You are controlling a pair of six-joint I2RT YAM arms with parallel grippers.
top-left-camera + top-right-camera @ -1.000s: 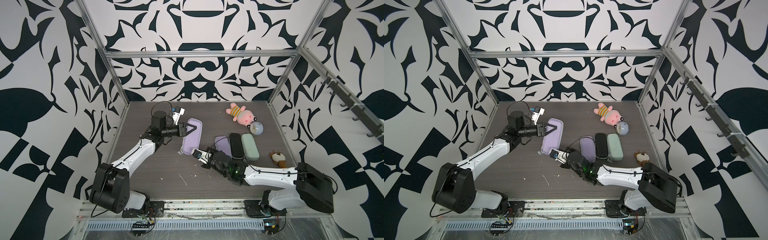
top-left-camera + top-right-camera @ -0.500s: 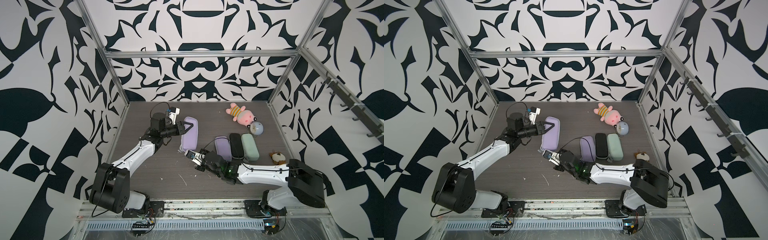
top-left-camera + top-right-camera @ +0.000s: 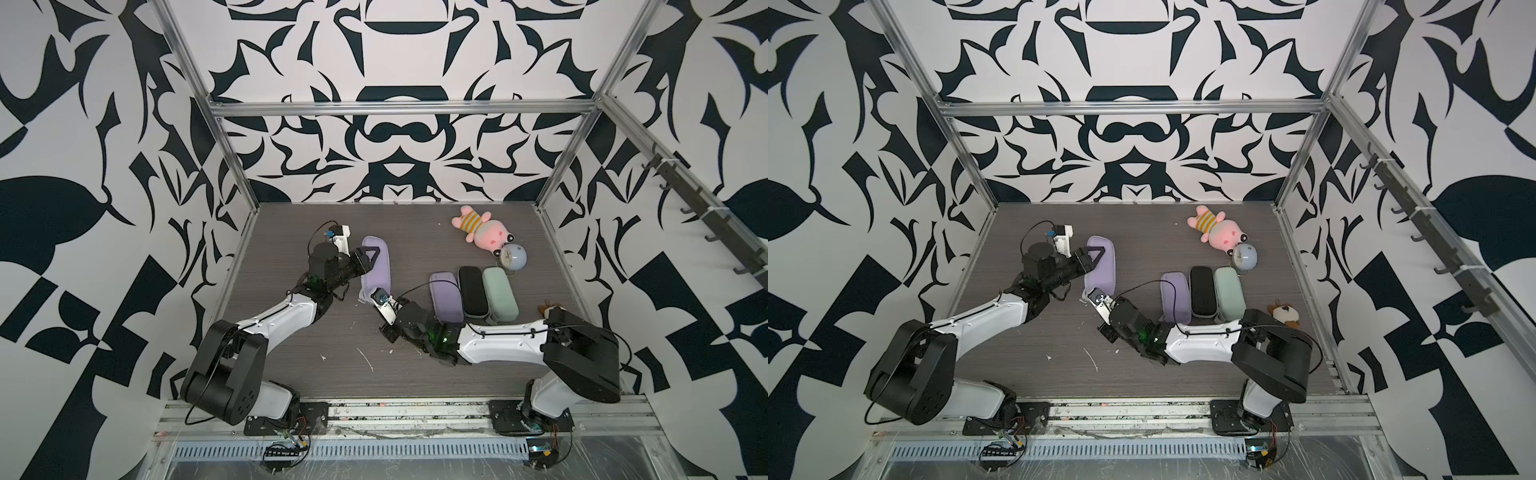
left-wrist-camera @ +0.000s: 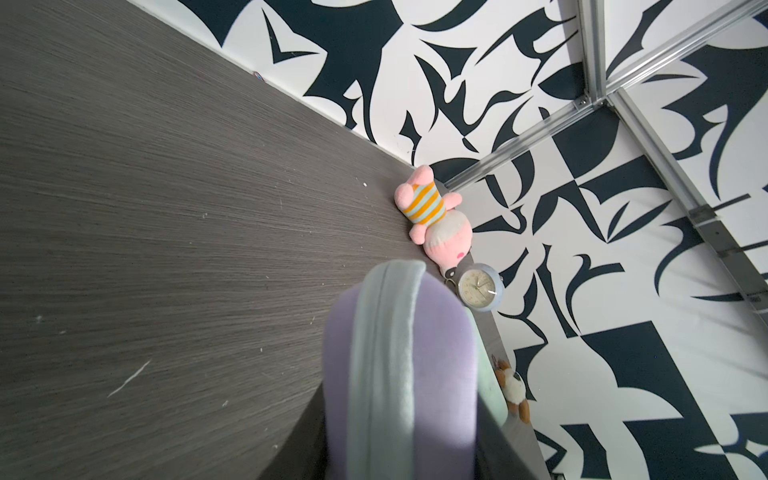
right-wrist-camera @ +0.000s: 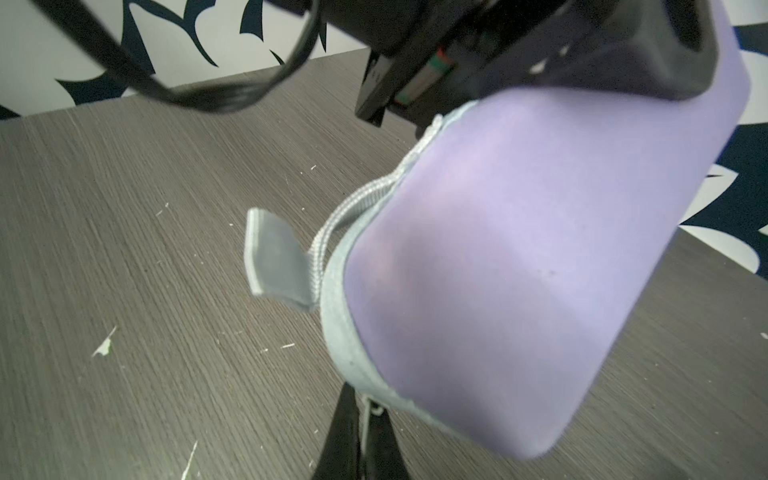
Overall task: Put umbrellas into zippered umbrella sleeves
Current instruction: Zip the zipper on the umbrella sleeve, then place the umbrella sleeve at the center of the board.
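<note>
Left hand [image 3: 371, 255]: clamped on the lilac case [image 3: 377, 272], one finger across its top face near the far end.
Right hand [image 5: 361, 440]: closed, pinching a thin pale cord [image 5: 368, 409] at the grey zip band on the case's near end.
Where the case is: left of the middle of the table [image 3: 291, 365].
Other cases: second lilac case [image 3: 445, 296], black case [image 3: 472, 291] and mint case [image 3: 500, 294], zipped and side by side to the right.
Behind them: plush toy [image 3: 484, 230], clock [image 3: 513, 256].

Zippered umbrella sleeves: four are showing: left lilac sleeve [image 3: 376, 266], right lilac sleeve [image 3: 445, 296], black sleeve [image 3: 473, 291], mint sleeve [image 3: 500, 294].
Plush toys: two are lying out: pink plush [image 3: 484, 232], brown plush [image 3: 1284, 314].
Clocks: one is showing: pale-blue clock [image 3: 513, 257].
</note>
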